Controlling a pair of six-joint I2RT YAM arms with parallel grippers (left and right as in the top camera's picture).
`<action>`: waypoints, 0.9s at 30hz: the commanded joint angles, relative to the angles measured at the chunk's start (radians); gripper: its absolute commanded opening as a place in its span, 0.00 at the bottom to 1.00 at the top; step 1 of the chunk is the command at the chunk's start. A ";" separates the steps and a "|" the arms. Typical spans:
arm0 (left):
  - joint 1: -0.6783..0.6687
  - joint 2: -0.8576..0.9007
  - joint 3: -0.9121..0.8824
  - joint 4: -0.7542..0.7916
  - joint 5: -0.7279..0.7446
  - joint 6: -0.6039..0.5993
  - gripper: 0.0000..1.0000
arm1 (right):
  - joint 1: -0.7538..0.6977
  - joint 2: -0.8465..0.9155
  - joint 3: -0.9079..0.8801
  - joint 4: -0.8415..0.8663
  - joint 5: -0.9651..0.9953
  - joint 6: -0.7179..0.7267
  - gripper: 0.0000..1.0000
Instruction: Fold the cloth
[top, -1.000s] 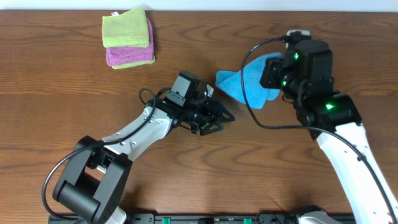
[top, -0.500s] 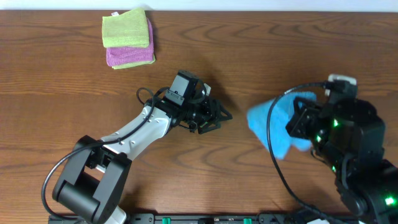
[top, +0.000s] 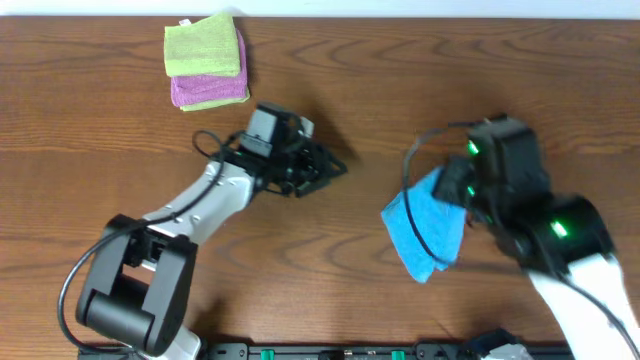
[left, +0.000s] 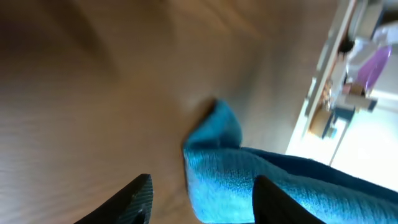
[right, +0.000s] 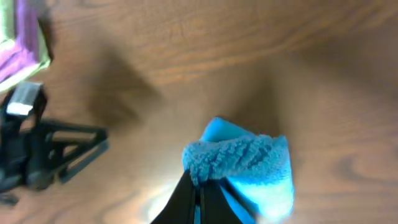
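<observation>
The sky-blue cloth (top: 420, 235) hangs bunched from my right gripper (right: 200, 194), whose jaws are shut on its fuzzy upper edge (right: 239, 155). In the overhead view the right wrist (top: 500, 170) covers that grip at the table's right middle. My left gripper (top: 328, 168) stands open to the left of the cloth, apart from it and holding nothing. In the left wrist view the cloth (left: 249, 180) shows beyond the two spread fingertips (left: 140, 198), its far corner down at the wood.
A folded lime-green cloth (top: 203, 47) lies on a purple one (top: 208, 90) at the back left of the wooden table (top: 100, 150). The left arm's black cable loops beside its wrist (top: 215, 150).
My right arm has carried the cloth from the back right toward the front, then a little left. The left arm has drawn back and to the left, still open.
</observation>
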 joint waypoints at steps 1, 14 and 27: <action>0.042 0.007 0.019 -0.030 -0.018 0.071 0.54 | 0.009 0.102 -0.004 0.116 0.056 -0.066 0.02; 0.064 0.007 0.019 -0.068 0.055 0.107 0.63 | 0.008 0.451 -0.004 0.463 0.196 -0.151 0.99; -0.196 0.007 0.019 0.058 0.226 -0.098 0.72 | -0.249 0.259 0.005 0.229 0.104 -0.335 0.99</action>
